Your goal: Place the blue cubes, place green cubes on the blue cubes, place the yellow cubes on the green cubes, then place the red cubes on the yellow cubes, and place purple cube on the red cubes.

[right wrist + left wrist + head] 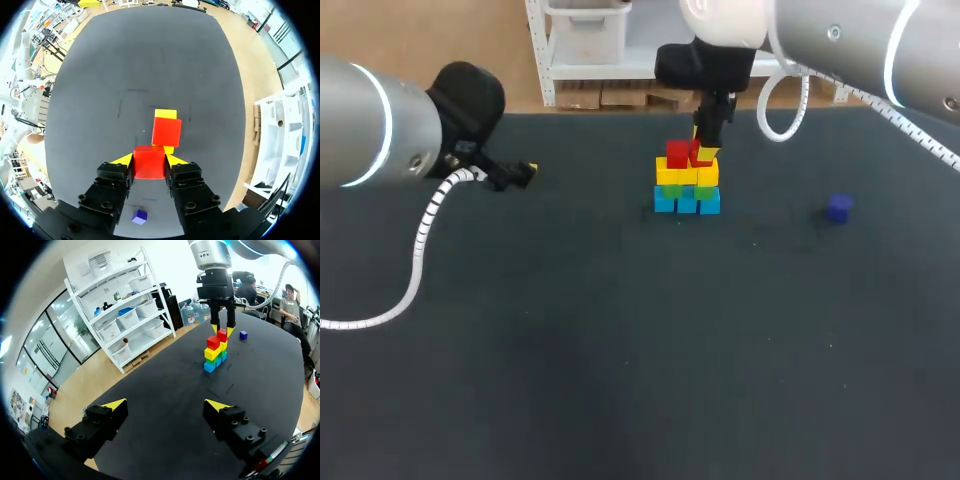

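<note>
silver arms (pixel 360 120), white coiled cables (pixel 420 250), black yellow-tipped fingers (pixel 100 425).

Stack (pixel 687 185) at table (pixel 620 350) centre, far side; top cube (pixel 149 167) in my R claw (pixel 149 159), prob. resting on it; lone cube (pixel 838 208) off to the right.

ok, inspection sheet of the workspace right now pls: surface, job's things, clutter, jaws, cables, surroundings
Surface: dark table, matte.
Job's things: stack at the far middle, with blue cubes at the bottom, then green cubes, yellow cubes and one red cube on top. A second red cube is in the right jaws at the stack's top, beside the first. The purple cube sits alone, right of the stack.
Clutter: nothing seen.
Jaws: left open and empty, off to the stack's left; right shut on the second red cube.
Cables: white coiled cable hangs from the left arm; another cable loops by the right arm. Neither touches the cubes.
Surroundings: nothing seen reaching over the table.
</note>
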`<act>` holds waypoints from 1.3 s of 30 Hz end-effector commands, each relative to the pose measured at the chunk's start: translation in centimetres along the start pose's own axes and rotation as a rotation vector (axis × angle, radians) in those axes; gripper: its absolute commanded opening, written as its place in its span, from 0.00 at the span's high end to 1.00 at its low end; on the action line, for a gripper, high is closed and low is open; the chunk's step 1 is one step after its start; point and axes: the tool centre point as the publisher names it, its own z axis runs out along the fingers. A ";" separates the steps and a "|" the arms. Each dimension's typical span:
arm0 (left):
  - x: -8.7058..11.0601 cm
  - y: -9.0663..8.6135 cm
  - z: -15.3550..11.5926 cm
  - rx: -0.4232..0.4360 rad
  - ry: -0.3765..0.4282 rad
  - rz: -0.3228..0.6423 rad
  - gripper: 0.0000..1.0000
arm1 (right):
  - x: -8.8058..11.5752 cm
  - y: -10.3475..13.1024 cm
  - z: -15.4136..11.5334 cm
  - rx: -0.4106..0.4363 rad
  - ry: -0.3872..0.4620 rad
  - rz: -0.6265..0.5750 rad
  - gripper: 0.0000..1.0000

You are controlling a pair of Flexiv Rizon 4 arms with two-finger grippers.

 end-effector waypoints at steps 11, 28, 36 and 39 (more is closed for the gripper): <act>0.0 0.1 0.0 0.002 -0.002 0.000 0.00 | -0.2 -0.3 0.1 -0.020 0.009 -0.013 0.96; 0.0 0.1 0.0 0.002 -0.002 0.000 0.00 | 0.2 -0.6 0.9 -0.044 0.016 -0.013 0.91; 0.0 0.1 0.0 0.002 -0.002 0.000 0.00 | 0.0 -0.7 0.9 -0.043 0.013 -0.013 0.89; 0.0 0.1 0.0 0.002 -0.002 0.000 0.00 | 0.0 -0.8 0.9 -0.042 0.012 -0.012 0.89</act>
